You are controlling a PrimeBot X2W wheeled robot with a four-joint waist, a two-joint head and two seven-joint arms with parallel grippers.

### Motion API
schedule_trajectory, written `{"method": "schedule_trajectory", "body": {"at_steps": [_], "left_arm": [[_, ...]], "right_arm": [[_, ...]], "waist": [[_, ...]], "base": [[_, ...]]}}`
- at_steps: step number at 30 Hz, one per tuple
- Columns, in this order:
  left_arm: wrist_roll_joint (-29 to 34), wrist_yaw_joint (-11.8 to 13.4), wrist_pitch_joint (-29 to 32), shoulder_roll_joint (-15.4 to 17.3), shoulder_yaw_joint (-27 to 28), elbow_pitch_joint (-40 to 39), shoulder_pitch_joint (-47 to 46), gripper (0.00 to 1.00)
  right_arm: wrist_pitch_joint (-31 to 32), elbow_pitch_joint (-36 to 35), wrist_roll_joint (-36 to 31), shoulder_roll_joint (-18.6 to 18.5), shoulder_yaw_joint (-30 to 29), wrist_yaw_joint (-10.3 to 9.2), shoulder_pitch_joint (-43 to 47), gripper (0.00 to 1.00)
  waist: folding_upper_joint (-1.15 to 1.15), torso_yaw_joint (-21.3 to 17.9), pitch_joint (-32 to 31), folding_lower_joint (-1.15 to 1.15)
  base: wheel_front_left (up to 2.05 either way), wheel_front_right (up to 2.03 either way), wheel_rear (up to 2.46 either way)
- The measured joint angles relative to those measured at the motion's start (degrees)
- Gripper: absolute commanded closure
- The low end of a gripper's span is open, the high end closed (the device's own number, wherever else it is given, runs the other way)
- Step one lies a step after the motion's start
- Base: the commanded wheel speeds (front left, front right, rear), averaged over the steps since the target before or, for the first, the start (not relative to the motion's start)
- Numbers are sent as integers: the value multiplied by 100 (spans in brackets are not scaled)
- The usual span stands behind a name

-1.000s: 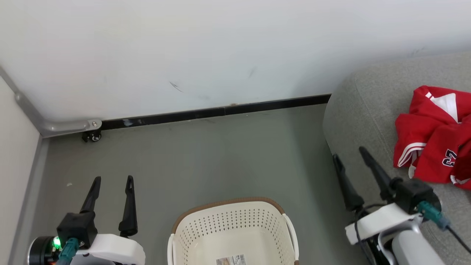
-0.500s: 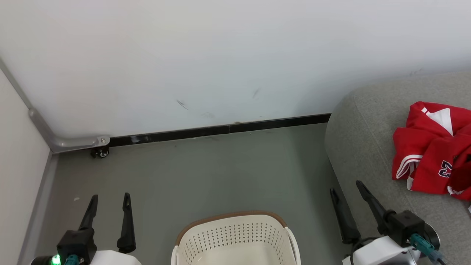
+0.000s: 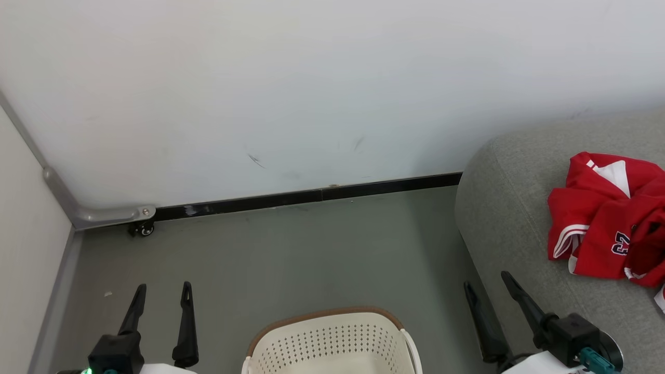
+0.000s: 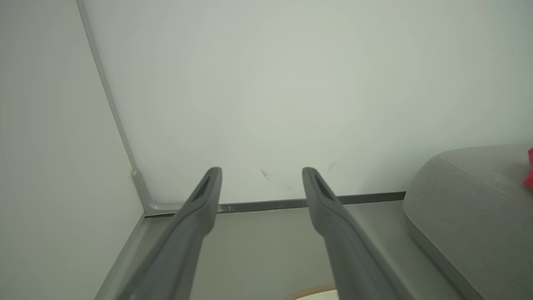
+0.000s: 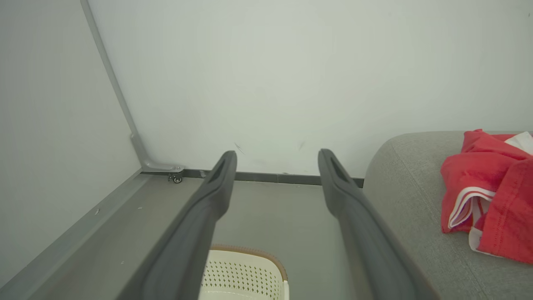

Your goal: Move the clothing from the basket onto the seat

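Nearest, the left gripper [image 3: 163,286] and the right gripper [image 3: 486,279] both hang with fingers spread, holding nothing. Between them is the far wall of the basket [image 3: 332,340], with no red cloth in the part that shows. Over the last second the whole head view has slid downward, which is the camera lifting and not the things moving. The right gripper has dropped further than the rest, so that arm seems to be drawing back from the seat [image 3: 509,223].

The clothing [image 3: 602,223] lies bunched on the seat's cushion, well apart from the basket, with its dark number showing. To my eye the transfer is done and the arms are coming to rest.

Beyond is bare grey floor [image 3: 291,249], then a small castor [image 3: 144,229] under a grey rail at the corner, a black skirting strip [image 3: 311,196] and the pale wall [image 3: 311,78]. Nothing blocks either arm — only the seat's rounded end, just beside the right gripper.
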Motion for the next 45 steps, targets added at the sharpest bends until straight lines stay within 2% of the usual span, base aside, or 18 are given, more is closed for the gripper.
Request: {"method": "schedule_trajectory", "body": {"at_steps": [45], "left_arm": [[124, -42, 7, 59, -124, 274, 159, 0]], "right_arm": [[505, -1062, 124, 36, -59, 0, 627, 0]], "waist": [[0, 123, 39, 0]], "base": [[0, 0, 0]]}}
